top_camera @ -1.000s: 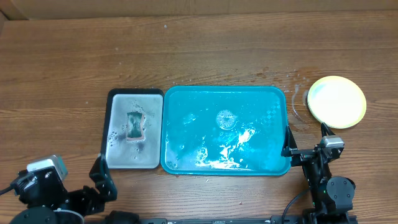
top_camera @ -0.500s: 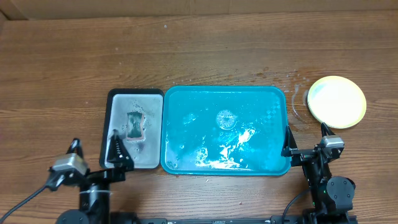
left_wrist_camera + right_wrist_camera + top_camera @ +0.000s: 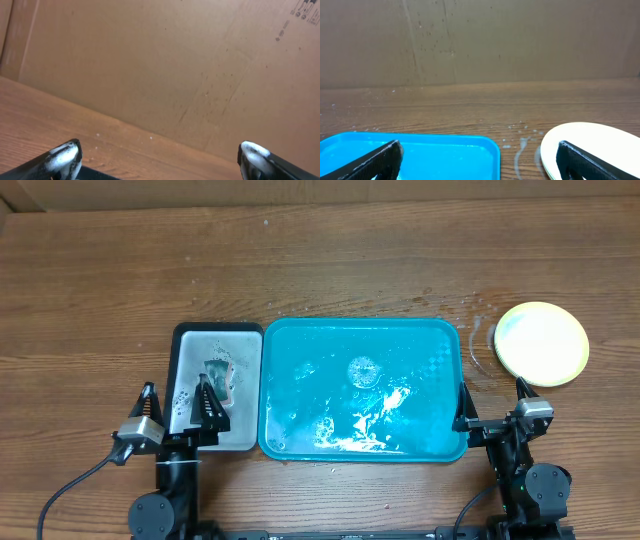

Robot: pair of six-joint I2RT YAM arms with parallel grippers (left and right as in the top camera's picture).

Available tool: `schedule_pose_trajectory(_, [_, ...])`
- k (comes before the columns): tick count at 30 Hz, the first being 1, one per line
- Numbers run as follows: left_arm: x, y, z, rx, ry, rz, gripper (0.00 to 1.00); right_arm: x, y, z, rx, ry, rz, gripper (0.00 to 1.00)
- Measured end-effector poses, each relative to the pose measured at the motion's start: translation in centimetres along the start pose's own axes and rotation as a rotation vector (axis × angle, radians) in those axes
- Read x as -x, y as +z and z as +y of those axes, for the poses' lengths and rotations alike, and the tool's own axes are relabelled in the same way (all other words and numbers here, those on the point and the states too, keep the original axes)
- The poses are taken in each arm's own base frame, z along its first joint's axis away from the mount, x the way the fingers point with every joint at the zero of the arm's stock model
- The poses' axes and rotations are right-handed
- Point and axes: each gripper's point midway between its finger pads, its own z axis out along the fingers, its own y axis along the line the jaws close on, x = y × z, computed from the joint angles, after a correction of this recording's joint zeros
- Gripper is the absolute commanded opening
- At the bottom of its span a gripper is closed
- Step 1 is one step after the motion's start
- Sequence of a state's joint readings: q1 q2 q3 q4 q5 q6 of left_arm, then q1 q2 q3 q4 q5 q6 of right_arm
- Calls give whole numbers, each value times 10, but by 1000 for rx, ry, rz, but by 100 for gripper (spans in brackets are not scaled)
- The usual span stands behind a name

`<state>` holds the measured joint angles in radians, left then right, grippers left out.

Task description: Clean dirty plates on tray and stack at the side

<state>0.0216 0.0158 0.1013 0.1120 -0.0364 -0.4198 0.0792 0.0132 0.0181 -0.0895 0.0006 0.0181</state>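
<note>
The teal-blue tray (image 3: 440, 340) lies mid-table, wet, with foam patches and no plates on it. It also shows in the right wrist view (image 3: 470, 150). The plates (image 3: 542, 343) sit as a yellow-green rimmed stack right of the tray, also in the right wrist view (image 3: 580, 145); only the top one shows. My left gripper (image 3: 178, 410) is open and empty at the front edge of the small grey tray. My right gripper (image 3: 493, 408) is open and empty at the teal tray's front right corner, short of the plates.
A black-rimmed grey tray (image 3: 190, 345) left of the teal tray holds a sponge (image 3: 218, 376) in soapy water. Water streaks (image 3: 478, 345) lie on the wood between the teal tray and the plates. A cardboard wall (image 3: 480, 40) stands behind the table.
My left arm has swung from the front left corner rightward and forward, its gripper now over the grey tray's front edge. The right arm has not moved.
</note>
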Motion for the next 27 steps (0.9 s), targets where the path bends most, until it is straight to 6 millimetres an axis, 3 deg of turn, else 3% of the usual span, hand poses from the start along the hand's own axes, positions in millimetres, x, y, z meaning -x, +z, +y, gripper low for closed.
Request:
schedule_pose_trajectory(13, [-30, 2, 18, 38, 5, 40, 99, 0, 0, 0, 0, 0, 1, 100])
schedule_pose_trajectory(21, [-80, -7, 41, 128, 11, 243, 100, 0, 0, 0, 0, 0, 0, 100])
schedule_pose_trajectory(27, [-83, -8, 40, 118, 41, 257, 100, 0, 0, 0, 0, 0, 1, 100])
